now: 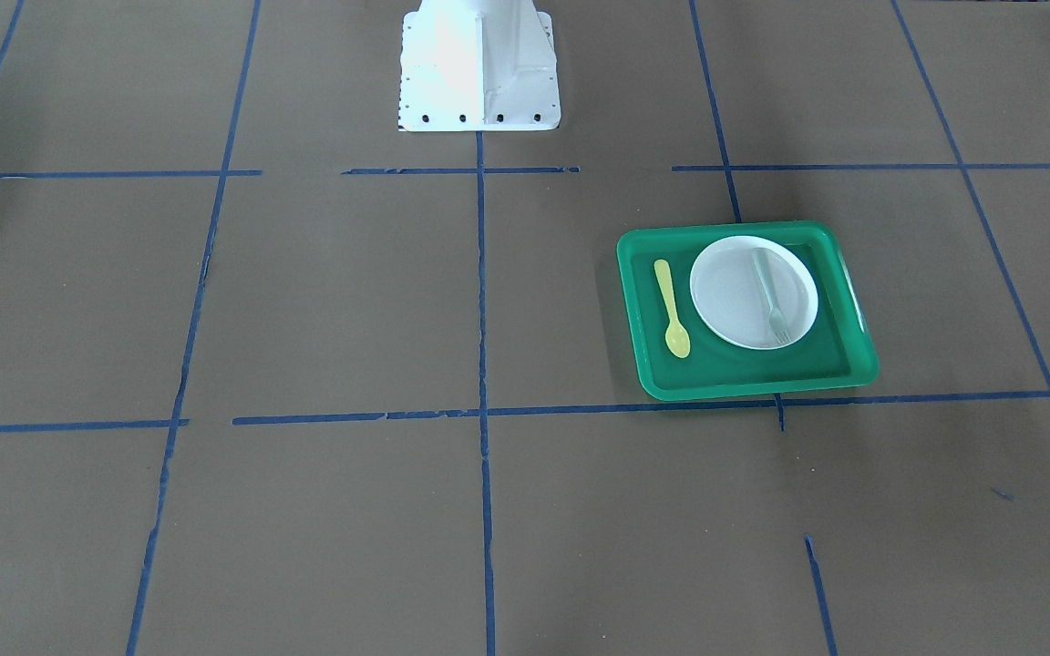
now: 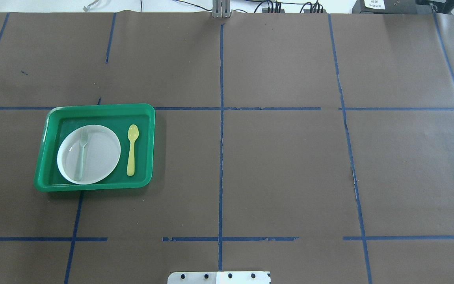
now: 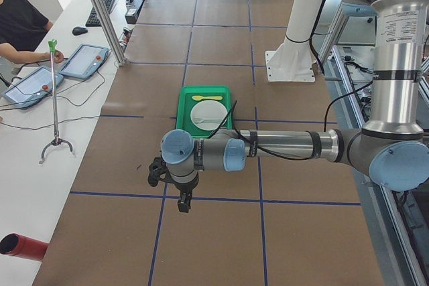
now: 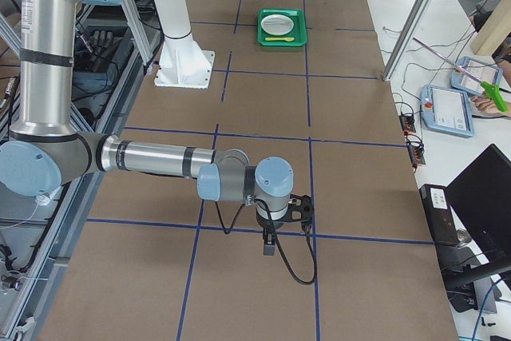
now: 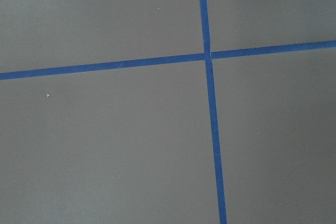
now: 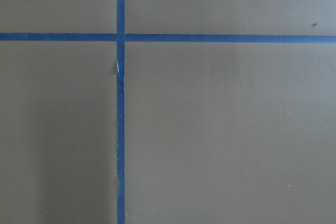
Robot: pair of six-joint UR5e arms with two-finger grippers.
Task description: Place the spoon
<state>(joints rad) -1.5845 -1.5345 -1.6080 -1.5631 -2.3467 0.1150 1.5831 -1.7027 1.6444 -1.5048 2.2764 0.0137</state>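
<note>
Spoon: the yellow spoon (image 1: 672, 308) lies flat on the floor of the green tray (image 1: 744, 388). It is just beside the white plate (image 1: 730, 296) but not touching it, on the side nearer the table's middle. Its bowl points away from the robot.
Fork: a pale fork (image 1: 771, 297) lies across the plate.
Left gripper: the left gripper (image 3: 182, 200) hangs over bare table, well apart from the tray. It holds no spoon, but how far open it is cannot be told.
Right gripper: the right gripper (image 4: 270, 242) hangs over the right side of the table. Its opening cannot be told either.
Wrist views: both show only brown paper and blue tape.
Progress: the spoon rests untouched and both arms are away. Either the placing is already done or it has not begun; the tidy setting beside the plate suggests done.
</note>
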